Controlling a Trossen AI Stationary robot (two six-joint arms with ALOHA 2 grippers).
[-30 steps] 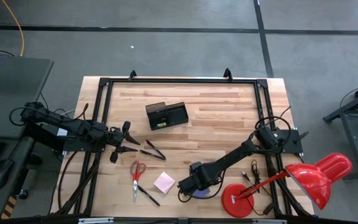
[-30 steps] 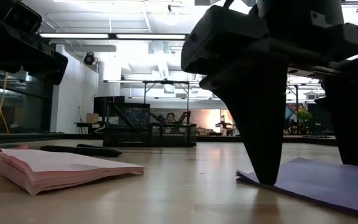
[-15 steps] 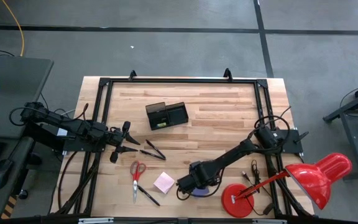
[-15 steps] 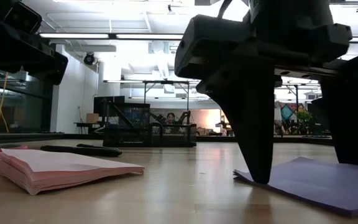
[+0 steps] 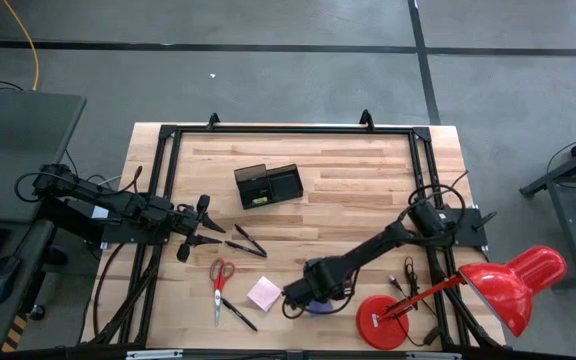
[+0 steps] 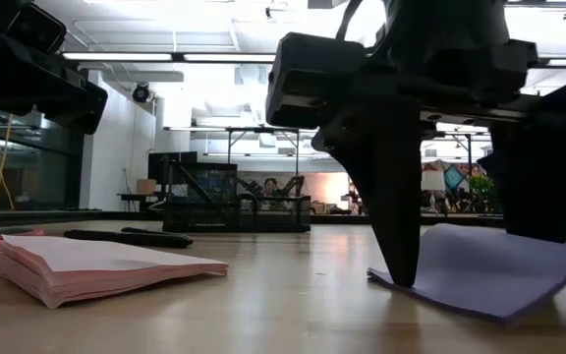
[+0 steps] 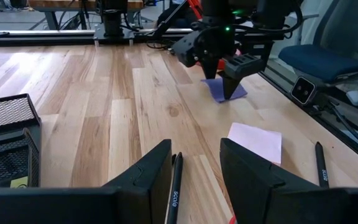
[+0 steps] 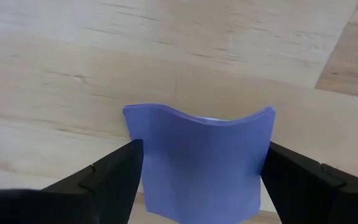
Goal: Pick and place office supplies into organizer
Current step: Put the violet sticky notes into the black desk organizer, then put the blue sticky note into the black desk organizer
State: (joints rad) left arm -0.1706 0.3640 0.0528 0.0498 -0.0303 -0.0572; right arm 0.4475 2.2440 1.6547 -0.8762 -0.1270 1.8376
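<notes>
The black mesh organizer (image 5: 268,185) holds something small and yellow-green, while nearer the red lamp (image 5: 488,292) on the wooden table (image 5: 358,175) the right gripper (image 5: 305,297) pinches the bowed purple pad (image 8: 199,158) beside the pink pad (image 5: 264,293), and the left gripper (image 5: 200,227) hovers empty, part open, over black pens (image 5: 245,243).

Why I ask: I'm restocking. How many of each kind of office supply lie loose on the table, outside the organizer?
Scissors: 1
Pens: 3
Sticky pads: 2, the pink pad and the purple pad
Total: 6
</notes>
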